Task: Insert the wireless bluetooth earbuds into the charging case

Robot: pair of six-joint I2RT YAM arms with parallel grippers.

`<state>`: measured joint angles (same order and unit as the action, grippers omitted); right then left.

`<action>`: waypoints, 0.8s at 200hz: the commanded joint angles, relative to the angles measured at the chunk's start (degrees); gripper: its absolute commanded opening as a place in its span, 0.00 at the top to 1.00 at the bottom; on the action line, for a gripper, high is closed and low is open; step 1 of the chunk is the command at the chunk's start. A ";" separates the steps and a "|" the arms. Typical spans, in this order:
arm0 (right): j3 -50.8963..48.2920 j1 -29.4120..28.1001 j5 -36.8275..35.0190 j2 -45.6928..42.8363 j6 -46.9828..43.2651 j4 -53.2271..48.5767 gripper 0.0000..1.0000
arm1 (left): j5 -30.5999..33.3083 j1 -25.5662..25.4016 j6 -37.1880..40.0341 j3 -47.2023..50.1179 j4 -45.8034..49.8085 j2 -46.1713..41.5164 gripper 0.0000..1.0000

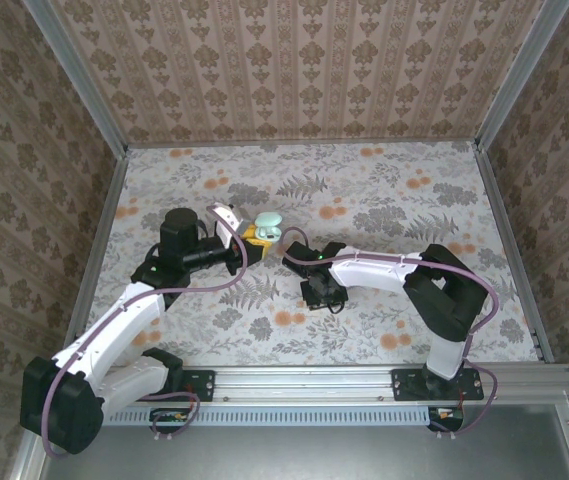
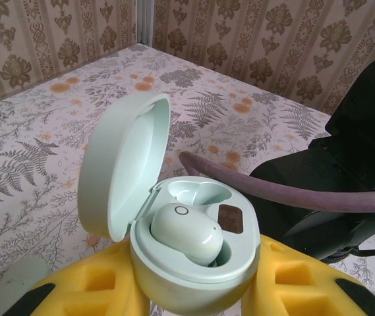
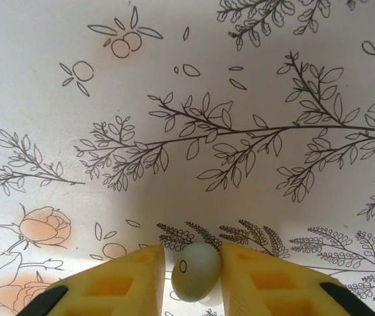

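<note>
My left gripper [image 2: 197,293] is shut on the mint-green charging case [image 2: 194,266], its yellow fingers [image 2: 98,293] against the case's two sides. The lid [image 2: 124,164] stands open to the left. One earbud [image 2: 186,232] sits in the near socket; the far socket [image 2: 197,194] is empty. From above, the case [image 1: 267,226] is at table centre in the left gripper [image 1: 249,236]. Just right of it, my right gripper [image 1: 287,252] is low over the table. In the right wrist view its fingers [image 3: 131,280] are closing round a second mint earbud [image 3: 195,271] lying on the floral table.
The right arm's black link [image 2: 352,178] and its purple cable [image 2: 292,194] pass close behind the case. Floral table [image 1: 384,200] stretches to patterned walls on three sides, with a metal rail [image 1: 304,380] at the near edge.
</note>
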<state>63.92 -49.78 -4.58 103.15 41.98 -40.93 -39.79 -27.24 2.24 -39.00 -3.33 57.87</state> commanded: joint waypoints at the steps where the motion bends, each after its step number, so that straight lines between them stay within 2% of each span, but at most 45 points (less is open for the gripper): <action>1: 0.42 -0.17 -1.37 0.53 -0.84 -2.31 0.75 | -1.56 -0.02 1.01 -0.43 -1.36 -1.53 0.78; 33: -0.16 -0.06 -2.09 -2.16 -0.85 -2.54 0.79 | -1.54 -0.05 0.83 -0.54 -1.48 -1.53 0.78; 78: -1.51 0.95 -2.28 -8.34 -0.50 -2.71 0.80 | -1.78 -0.03 0.56 -0.72 -1.63 -1.53 0.77; 160: 0.19 5.19 -0.87 -27.61 -2.13 -3.45 0.81 | -4.48 -0.54 -0.70 -1.00 -4.27 0.18 0.77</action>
<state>63.11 -45.76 -5.65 81.32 41.58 -42.52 -42.00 -27.35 2.20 -39.00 -4.32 57.71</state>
